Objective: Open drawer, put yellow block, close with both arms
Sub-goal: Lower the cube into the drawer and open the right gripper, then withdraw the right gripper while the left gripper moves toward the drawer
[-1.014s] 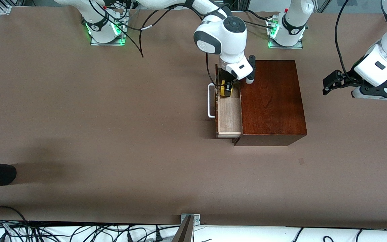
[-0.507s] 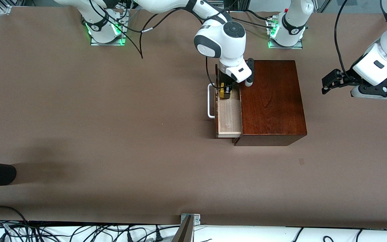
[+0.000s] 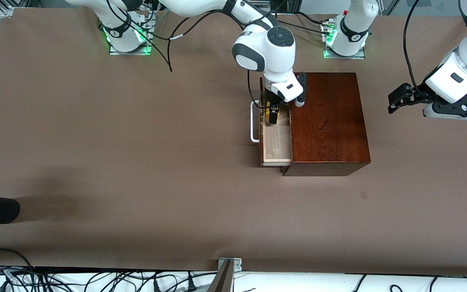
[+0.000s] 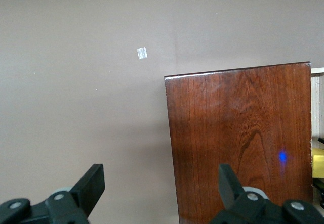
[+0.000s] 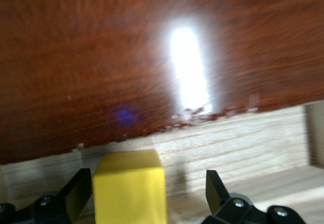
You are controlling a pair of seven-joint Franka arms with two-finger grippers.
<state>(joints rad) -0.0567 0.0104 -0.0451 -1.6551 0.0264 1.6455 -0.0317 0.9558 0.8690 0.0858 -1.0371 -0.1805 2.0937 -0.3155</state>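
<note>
Right gripper spread wide inside open drawer, yellow block between fingers, one touching. Left gripper open, waiting over surface. Risk: dragging block out on retreat.

Even, fairly bright light falls from overhead on the brown table in the front view, which is sharp edge to edge with little visible distortion. A broad soft shadow lies toward the right arm's end, and the wooden box throws a narrow dark band on the side nearer the camera. Green lamps glow at the arm bases. The left wrist view is crisp, with a small blue lens spot on the glossy box. The right wrist view is smeared, perhaps by motion: a white glare streak burns out the dark wood, and the yellow block looks soft.
</note>
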